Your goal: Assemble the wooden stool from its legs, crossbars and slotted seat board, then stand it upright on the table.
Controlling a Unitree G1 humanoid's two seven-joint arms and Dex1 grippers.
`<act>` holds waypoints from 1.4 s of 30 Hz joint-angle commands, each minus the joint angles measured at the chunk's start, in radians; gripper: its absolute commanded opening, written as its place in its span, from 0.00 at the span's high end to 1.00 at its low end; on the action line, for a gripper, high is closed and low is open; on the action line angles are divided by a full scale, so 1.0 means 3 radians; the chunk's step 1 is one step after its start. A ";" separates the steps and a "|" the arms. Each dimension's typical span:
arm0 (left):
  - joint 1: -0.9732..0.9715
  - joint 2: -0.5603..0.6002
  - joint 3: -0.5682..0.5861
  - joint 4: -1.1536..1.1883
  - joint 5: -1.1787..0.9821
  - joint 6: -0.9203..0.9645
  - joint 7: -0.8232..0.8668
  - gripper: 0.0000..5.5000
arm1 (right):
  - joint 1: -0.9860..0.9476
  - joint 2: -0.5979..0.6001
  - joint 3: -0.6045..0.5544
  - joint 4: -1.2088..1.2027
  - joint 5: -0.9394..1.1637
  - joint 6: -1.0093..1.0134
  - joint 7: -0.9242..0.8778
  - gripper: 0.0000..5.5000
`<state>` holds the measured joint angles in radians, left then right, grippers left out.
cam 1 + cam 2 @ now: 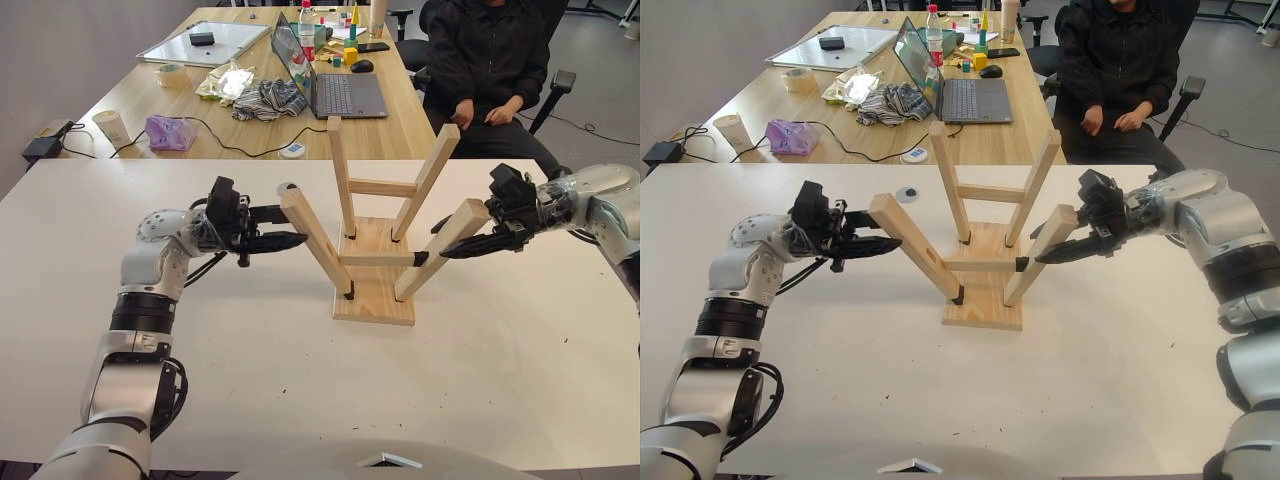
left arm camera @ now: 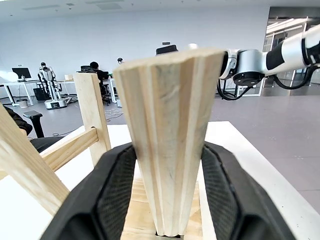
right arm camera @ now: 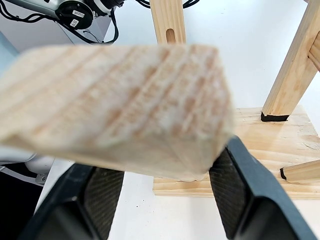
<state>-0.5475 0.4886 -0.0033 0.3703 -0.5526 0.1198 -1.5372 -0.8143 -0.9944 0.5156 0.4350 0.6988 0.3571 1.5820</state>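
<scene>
Gripping on my left: my left gripper (image 1: 292,237) is clenched around the upper end of the front-left leg (image 1: 320,250), with its fingers (image 2: 117,195) pressed against both sides of the wood.
Gripping on my right: my right gripper (image 1: 450,250) is clamped on the upper end of the front-right leg (image 1: 425,270), with a dark pad (image 3: 102,197) on each side of it.
Stool: the stool (image 1: 375,240) sits upside down near the middle of the white table (image 1: 500,390), its seat board (image 1: 375,308) lying flat and all four legs pointing up.
Held legs: the front-left one rises from the board's 7 o'clock corner and leans towards 10 o'clock. The front-right one rises from the 5 o'clock corner and leans towards 2 o'clock.
Rear legs: the rear legs (image 1: 340,175) stand at 11 and 1 o'clock.
Crossbars: an upper crossbar (image 1: 382,187) joins the rear pair and a lower crossbar (image 1: 378,258) is fixed to the front-right leg only.
Beyond, at 12 o'clock: a wooden desk (image 1: 130,95) with a laptop (image 1: 335,90).
</scene>
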 commanded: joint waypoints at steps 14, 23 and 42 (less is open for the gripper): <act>0.0167 -0.0126 -0.0317 -0.0710 0.0302 -0.0288 0.0352 0.64 | 0.0279 0.0114 0.0148 -0.0089 -0.0232 0.0198 0.0106 0.57; -0.0067 -0.0122 -0.0427 -0.0544 0.0356 -0.0214 0.0273 0.64 | 0.0324 0.0108 0.0134 -0.0143 -0.0235 0.0213 0.0106 0.57; 0.0066 -0.0359 -0.0781 -0.1050 0.0370 0.0069 0.0597 0.64 | 0.0422 0.0112 0.0087 -0.0294 -0.0263 0.0220 0.0106 0.57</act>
<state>-0.5235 0.4546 -0.1183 0.0946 -0.4910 0.1449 -1.3439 -0.7515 -1.0685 0.4701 0.4024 0.6253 0.3811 1.5864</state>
